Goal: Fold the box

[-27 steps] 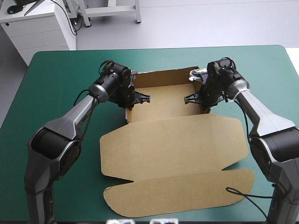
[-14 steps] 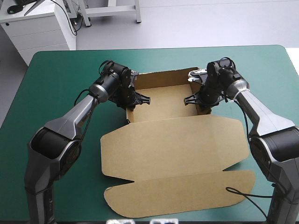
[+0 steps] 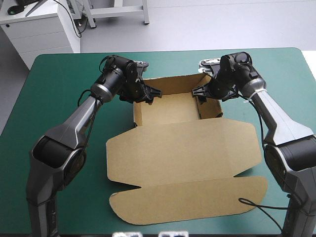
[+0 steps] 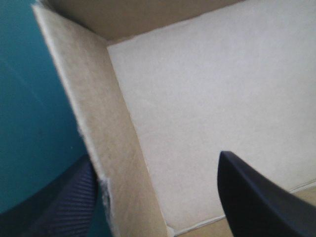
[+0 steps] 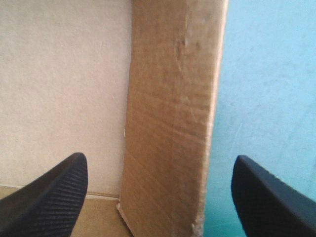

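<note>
Both grippers have drawn back toward the box's far wall since just before. The left gripper (image 3: 150,94) and right gripper (image 3: 197,92) now sit near the tray's far corners. The brown box (image 3: 182,148) lies mid-table on the teal-green cover (image 3: 59,89). It is an open tray with its far and side walls upright, and the lid (image 3: 182,185) is flat toward the near edge. Each gripper's black fingers stand spread, astride a side wall — the left wall (image 4: 113,148) and the right wall (image 5: 173,123) — with one finger over the tray floor and the other outside over the cover. Whether the fingers touch the board I cannot tell.
</note>
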Controlling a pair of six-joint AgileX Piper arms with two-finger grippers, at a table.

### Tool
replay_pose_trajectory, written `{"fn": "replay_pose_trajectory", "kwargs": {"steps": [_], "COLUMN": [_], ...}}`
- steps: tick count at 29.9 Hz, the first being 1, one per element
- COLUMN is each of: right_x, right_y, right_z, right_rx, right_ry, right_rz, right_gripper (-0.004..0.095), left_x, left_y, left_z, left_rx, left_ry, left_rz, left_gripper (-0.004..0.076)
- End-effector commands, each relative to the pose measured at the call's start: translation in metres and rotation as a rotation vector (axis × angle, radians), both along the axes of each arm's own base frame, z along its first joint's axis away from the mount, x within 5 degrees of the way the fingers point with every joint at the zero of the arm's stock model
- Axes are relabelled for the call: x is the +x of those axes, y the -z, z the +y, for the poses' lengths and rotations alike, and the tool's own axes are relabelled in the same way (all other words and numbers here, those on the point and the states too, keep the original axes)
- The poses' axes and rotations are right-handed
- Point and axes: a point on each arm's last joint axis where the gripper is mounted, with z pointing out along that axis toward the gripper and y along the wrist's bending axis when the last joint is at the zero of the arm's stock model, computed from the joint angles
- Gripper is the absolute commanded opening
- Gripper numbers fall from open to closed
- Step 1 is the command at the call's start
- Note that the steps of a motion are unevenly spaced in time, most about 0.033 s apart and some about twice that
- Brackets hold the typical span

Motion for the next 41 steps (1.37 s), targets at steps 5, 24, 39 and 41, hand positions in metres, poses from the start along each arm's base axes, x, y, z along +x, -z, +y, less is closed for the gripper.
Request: {"fn": "replay_pose_trajectory", "kwargs": {"steps": [5,24,39,41], "right_x": [-0.009,-0.047,-0.038,-0.032], "right_y": [-0.063,-0.12,-0.108,-0.098], "right_z": [-0.01,-0.018,-0.016,-0.015], "right_rx": [-0.035,0.048,0.024,0.015], "right_ry": [0.02,0.018,0.011,0.011], "right_rz": [-0.17,-0.288,-0.263,-0.236], "right_gripper": [0.0742,0.074,0.0738,0.0738], "left_x": [-0.026,-0.197,-0.289,-0.3], "left_y": [-0.124,-0.228,-0.125,-0.107], "left_z": [0.011,0.053,0.126,0.134], "left_rx": [-0.134,-0.217,-0.127,-0.137], "left_ry": [0.063,0.352,0.359,0.358], "left_rz": [-0.325,-0.566,-0.582,-0.603], "left_gripper": [0.0316,-0.0008,-0.0008,-0.0008]}}
